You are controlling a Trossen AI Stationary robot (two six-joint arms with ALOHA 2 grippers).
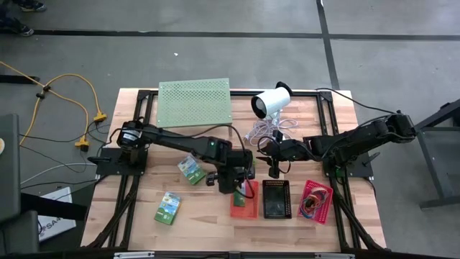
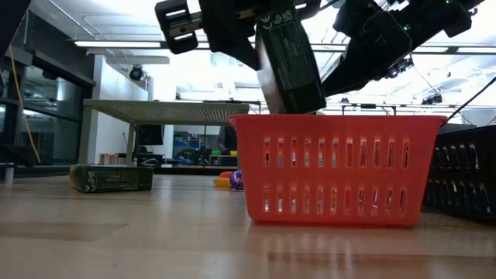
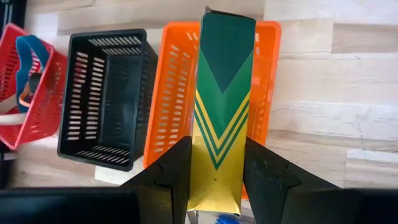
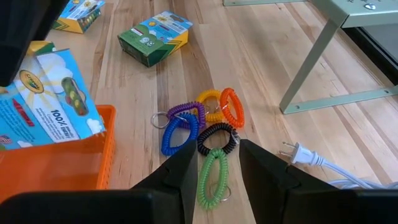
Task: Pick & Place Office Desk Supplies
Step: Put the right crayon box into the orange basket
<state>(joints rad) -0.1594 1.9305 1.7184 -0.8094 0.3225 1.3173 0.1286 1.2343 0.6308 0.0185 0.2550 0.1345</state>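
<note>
table (image 1: pixel 144 230): bare wood lies all round the baskets, so a pack let go off-centre would likely land on it rather than inside.
left gripper (image 3: pixel 214 177): fingers clamped on the green pack, one on each flat face, poised over the orange basket; a loose hold could let the pack slide or twist out early.
right gripper (image 4: pixel 214 165): fingers apart with nothing between them, held well above and to one side of the coil loops; both arms work close together here, and a reach toward the baskets could knock the left arm.
orange basket (image 3: pixel 168 93): directly under the left gripper, open top facing it; light plastic, so a pack edge catching its rim could tip or shove it.
black basket (image 3: pixel 102 93): just beside the orange one, on the side away from the bare wood; a sideways drift would put the pack in the wrong bin.
green pack (image 3: pixel 221 93): held on end, its free end pointing down at the basket; it looks about as long as the opening, so it may bridge the rim.
coil loops (image 4: pixel 199 127): bunched and touching, below and to one side of the right gripper; closing down among them may drag up several tangled together.
</note>
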